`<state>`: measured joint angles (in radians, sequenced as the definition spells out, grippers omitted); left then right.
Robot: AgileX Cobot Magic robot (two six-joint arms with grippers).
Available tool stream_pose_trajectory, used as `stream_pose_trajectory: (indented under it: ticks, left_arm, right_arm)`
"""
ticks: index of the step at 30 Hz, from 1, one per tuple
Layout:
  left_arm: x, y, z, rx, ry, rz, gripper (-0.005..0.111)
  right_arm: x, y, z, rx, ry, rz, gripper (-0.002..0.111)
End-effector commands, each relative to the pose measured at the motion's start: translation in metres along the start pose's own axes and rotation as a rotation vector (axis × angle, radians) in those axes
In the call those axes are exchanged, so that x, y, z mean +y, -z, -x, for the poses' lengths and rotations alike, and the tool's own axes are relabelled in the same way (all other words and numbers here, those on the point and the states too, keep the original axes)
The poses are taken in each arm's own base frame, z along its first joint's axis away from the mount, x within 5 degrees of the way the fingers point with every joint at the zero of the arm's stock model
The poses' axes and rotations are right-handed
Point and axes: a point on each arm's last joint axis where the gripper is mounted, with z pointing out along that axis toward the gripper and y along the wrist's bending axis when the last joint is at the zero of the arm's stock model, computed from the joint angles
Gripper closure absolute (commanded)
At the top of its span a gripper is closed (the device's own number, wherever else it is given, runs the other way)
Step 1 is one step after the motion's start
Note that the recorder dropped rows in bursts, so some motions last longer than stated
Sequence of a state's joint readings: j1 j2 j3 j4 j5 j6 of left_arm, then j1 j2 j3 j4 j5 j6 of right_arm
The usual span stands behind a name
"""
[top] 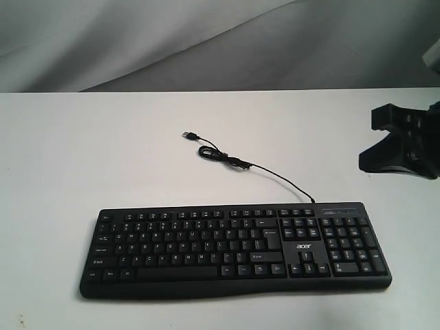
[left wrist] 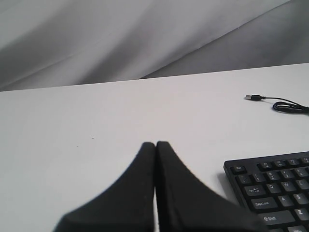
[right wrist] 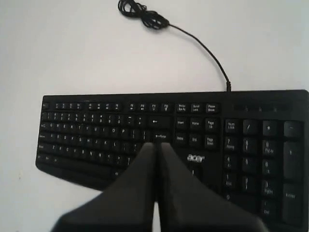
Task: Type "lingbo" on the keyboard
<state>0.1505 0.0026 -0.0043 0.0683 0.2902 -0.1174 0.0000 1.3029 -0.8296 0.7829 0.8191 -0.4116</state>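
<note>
the acer keyboard (top: 234, 251) lies flat on the white tabletop (top: 103, 151), low in the exterior view. the right pincer (right wrist: 155, 145) and left pincer (left wrist: 155, 144) are both closed to one tip. we should lower the right one straight onto "l" alone, sparing its neighbours.

This looks like a robot test bench in a lab, not a working office; a black keyboard (top: 234, 251) lies on a plain white table (top: 62, 151); behind the keyboard a grey cloth (top: 137, 41) hangs in soft folds as a backdrop, hiding the room; the cable (top: 275, 175) trails behind the keyboard, its plug (top: 190, 136) lying free on the table; right of the keyboard and further back stands part of a black robot arm (top: 402, 148).
</note>
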Motion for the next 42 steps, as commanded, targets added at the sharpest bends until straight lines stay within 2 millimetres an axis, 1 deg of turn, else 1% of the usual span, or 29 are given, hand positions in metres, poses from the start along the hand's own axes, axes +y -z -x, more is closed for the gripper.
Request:
stream_pose_trajectory:
  ticks: [1,3,6,8,11,14,21,23,26,42]
  left_arm:
    - [0.0,0.0,-0.001,-0.003,0.012,-0.001,0.106]
    - [0.0,0.0,-0.001,-0.003,0.012,-0.001,0.106]
    - [0.0,0.0,-0.001,-0.003,0.012,-0.001,0.106]
    - [0.0,0.0,-0.001,-0.003,0.012,-0.001,0.106]
    - [0.0,0.0,-0.001,-0.003,0.012,-0.001,0.106]
    - [0.0,0.0,-0.001,-0.003,0.012,-0.001,0.106]
    - [0.0,0.0,-0.001,-0.003,0.012,-0.001,0.106]
    - [0.0,0.0,-0.001,-0.003,0.012,-0.001,0.106]
    - [0.0,0.0,-0.001,-0.003,0.012,-0.001,0.106]
    - [0.0,0.0,-0.001,-0.003,0.012,-0.001,0.106]
  right_arm:
    - [0.0,-0.014,0.011,-0.056,0.115,0.047,0.108]
    - [0.008,-0.024,0.011,-0.039,0.166,0.045,0.108]
    - [0.031,-0.042,0.006,-0.013,0.269,0.054,0.108]
    - [0.051,-0.057,-0.004,0.003,0.334,0.066,0.108]
    - [0.073,-0.079,-0.017,0.046,0.39,0.06,0.108]
    - [0.087,-0.104,-0.03,0.129,0.43,0.038,0.108]
    - [0.118,-0.148,-0.043,0.218,0.478,0.053,0.108]
    - [0.122,-0.158,-0.045,0.21,0.473,0.037,0.108]
    - [0.119,-0.17,-0.046,0.209,0.423,0.016,0.108]
    - [0.102,-0.197,-0.056,0.275,0.398,-0.046,0.108]
